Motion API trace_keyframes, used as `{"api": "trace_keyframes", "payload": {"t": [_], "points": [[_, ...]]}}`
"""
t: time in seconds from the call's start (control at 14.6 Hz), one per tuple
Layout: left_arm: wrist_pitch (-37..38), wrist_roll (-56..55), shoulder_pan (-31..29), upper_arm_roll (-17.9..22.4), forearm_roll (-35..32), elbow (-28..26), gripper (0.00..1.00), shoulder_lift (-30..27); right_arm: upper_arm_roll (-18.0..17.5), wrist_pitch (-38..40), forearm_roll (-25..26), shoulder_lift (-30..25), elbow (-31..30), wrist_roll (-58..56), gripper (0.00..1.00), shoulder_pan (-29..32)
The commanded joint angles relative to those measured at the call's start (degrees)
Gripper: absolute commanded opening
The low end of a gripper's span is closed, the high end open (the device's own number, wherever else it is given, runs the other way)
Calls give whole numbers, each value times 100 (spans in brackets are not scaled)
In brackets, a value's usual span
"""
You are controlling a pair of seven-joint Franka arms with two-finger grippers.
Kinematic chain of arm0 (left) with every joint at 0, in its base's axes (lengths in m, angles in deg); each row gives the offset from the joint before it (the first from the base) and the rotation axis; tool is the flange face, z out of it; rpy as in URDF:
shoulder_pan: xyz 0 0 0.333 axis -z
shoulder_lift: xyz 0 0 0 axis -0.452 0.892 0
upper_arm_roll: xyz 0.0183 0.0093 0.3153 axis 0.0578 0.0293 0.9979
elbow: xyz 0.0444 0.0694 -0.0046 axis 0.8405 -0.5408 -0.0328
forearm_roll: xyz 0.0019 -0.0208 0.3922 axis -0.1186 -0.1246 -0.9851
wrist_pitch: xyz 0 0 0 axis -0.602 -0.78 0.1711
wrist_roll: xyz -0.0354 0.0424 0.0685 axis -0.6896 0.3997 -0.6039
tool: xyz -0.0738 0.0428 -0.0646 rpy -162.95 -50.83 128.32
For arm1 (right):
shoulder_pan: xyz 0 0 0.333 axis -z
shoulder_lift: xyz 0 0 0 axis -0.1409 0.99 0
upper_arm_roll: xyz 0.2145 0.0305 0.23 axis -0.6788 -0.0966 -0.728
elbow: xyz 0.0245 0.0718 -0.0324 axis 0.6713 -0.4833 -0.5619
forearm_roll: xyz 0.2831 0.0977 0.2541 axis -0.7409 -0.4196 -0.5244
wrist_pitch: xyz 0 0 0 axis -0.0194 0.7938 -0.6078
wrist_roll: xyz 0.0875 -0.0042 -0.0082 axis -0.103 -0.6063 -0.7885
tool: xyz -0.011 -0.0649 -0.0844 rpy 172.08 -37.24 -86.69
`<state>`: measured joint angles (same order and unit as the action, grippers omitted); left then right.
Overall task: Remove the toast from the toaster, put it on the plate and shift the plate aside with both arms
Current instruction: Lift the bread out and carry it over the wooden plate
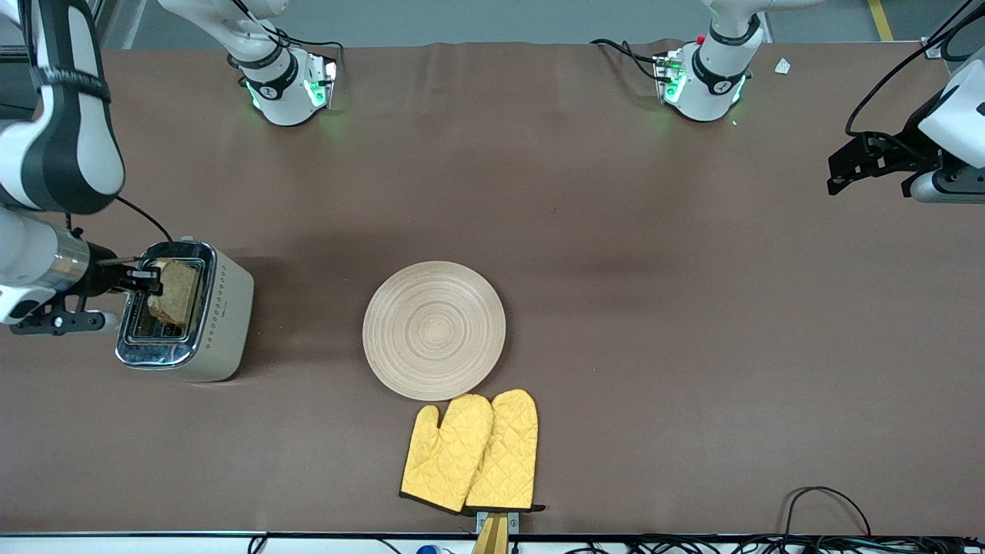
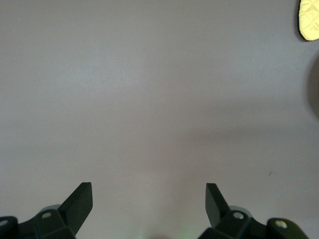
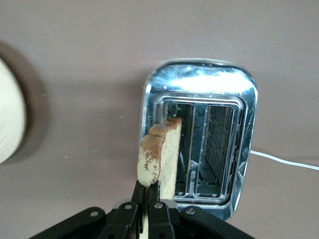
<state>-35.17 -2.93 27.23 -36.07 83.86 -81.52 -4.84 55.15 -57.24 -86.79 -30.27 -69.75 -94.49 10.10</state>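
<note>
The toast [image 1: 175, 291], a speckled slice with a darker crust, is held lifted out above the toaster [image 1: 223, 315] at the right arm's end of the table. My right gripper [image 1: 154, 278] is shut on its edge. In the right wrist view the fingers [image 3: 143, 191] pinch the toast [image 3: 160, 152] above the chrome toaster top [image 3: 199, 79]. The round beige plate [image 1: 434, 331] lies mid-table with nothing on it, and its rim [image 3: 10, 119] shows in the right wrist view. My left gripper [image 1: 835, 181] hangs open over bare table at the left arm's end, with nothing between its fingers [image 2: 149, 194].
Two yellow quilted oven mitts [image 1: 473, 454] lie just nearer the front camera than the plate, touching its rim; a corner of one mitt [image 2: 310, 20] shows in the left wrist view. The toaster's cable runs off toward the right arm's base. Brown cloth covers the table.
</note>
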Motion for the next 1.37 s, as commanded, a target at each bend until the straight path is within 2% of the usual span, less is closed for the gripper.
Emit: {"api": "trace_keyframes", "payload": {"t": [0.0, 0.14, 0.27, 0.34, 0.41, 0.62, 0.76, 0.89, 1.03, 1.31], "points": [[100, 127, -27, -6, 55, 156, 100, 68, 15, 562, -49, -97, 660, 101, 0, -313], [100, 127, -19, -6, 55, 156, 100, 68, 15, 678, -39, -79, 820, 695, 0, -595], [100, 127, -27, -6, 55, 156, 100, 68, -3, 477, -92, -53, 768, 1111, 0, -893], [100, 119, -27, -6, 55, 165, 100, 77, -3, 267, -284, -36, 655, 1242, 0, -990], [100, 118, -36, -6, 55, 156, 100, 68, 6, -14, -808, -35, 445, 1374, 0, -1000], [91, 127, -36, 11, 46, 156, 100, 77, -3, -936, -1487, -27, -205, 1393, 0, -1035], [100, 118, -19, 11, 46, 165, 100, 77, 6, -1464, -2452, 0, -645, 1367, 0, -1236], [100, 119, -10, -6, 37, 165, 100, 77, 6, -1991, -2658, 270, -744, 1428, 0, -1675], [100, 118, 25, -6, 46, 165, 100, 77, 6, -2475, -3166, 570, -735, 1446, 0, -2018], [91, 127, -1, -6, 90, 165, 100, 77, 6, -3442, -3563, 1430, -525, 1455, 0, -2625]]}}
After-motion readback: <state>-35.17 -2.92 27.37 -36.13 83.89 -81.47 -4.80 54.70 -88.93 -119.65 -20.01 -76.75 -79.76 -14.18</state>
